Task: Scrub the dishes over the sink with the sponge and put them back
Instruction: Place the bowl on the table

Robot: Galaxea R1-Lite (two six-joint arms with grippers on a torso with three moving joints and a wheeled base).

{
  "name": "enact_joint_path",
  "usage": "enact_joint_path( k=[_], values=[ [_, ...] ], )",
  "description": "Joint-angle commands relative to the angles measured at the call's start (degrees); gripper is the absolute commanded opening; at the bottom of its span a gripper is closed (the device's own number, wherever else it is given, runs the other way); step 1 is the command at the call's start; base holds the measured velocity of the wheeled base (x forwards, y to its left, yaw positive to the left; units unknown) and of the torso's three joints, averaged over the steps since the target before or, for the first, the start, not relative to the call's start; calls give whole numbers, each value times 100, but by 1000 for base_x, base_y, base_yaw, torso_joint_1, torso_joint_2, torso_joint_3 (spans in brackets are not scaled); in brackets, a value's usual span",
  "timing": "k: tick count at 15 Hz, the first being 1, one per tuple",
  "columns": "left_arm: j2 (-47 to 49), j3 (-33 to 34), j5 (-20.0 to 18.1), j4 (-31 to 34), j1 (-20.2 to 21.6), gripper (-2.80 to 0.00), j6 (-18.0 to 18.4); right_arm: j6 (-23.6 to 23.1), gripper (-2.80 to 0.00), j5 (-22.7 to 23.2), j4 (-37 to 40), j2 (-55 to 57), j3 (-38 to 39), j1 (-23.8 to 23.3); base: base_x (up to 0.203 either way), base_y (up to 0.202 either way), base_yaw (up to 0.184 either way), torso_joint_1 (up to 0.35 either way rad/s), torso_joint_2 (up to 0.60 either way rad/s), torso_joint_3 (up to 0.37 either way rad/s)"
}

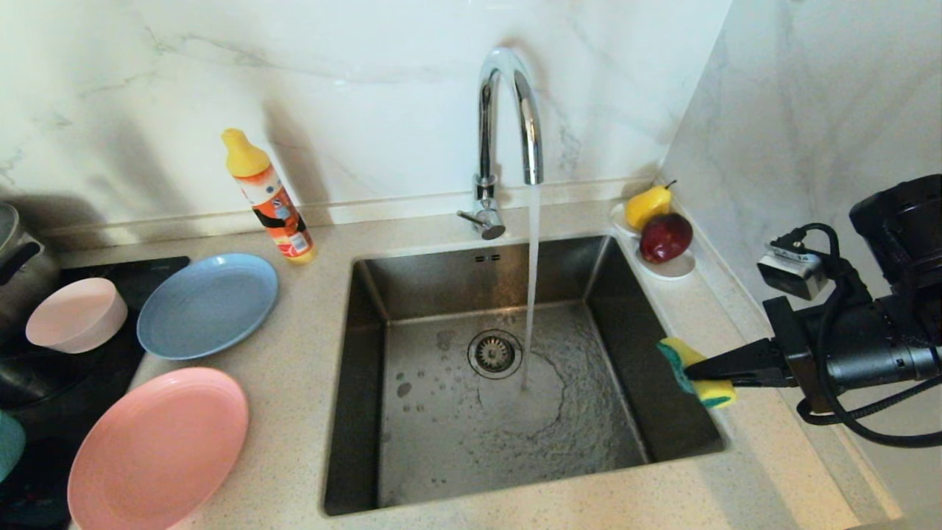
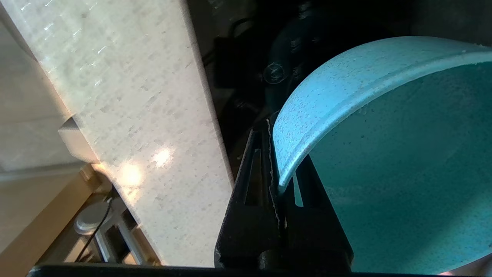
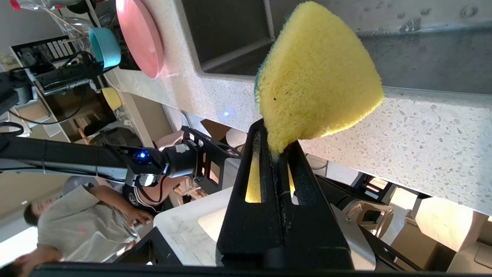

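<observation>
Jaws pinch bent spongy yellow sponge (image 3: 315, 73); speckled teal bowl (image 2: 384, 154) rim.

The right arm reaches in level from the right side, its wrist wrapped in looping black cable. The right gripper (image 1: 699, 372) points sideways with its black fingers (image 3: 269, 154) pressed together — clamped on the bent yellow sponge (image 1: 692, 370), which juts out just past the fingertips.

The left gripper (image 2: 277, 154) does not show in the head view. In its own wrist view its two black fingers (image 2: 253, 181) are squeezed onto the rim of the teal bowl (image 2: 384, 154) — one finger outside the wall, one inside — with the bowl spreading away beyond the tips.
</observation>
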Motion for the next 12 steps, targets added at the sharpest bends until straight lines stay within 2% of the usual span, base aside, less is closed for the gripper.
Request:
enact_joint_path(
  k=[1, 6, 7, 9, 12],
  values=[
    [99, -11, -69, -14, 1, -280, -5, 14, -280, 24, 15, -3, 17, 1, 0, 0, 0, 0, 0, 0],
    [342, -39, -64, -277, 1, -280, 4, 14, -280, 42, 15, -1, 7, -51, 0, 0, 0, 0, 0, 0],
    [409, -55, -64, -300, 1, 0, 4, 14, -280, 42, 15, 6, 7, -51, 0, 0, 0, 0, 0, 0],
    [386, -82, -106, -365, 1, 0, -8, 14, -280, 42, 15, -3, 7, -51, 0, 0, 0, 0, 0, 0],
    [124, -106, -487, -362, 1, 0, -21, 14, -280, 42, 15, -3, 15, -60, 0, 0, 0, 0, 0, 0]
  ],
)
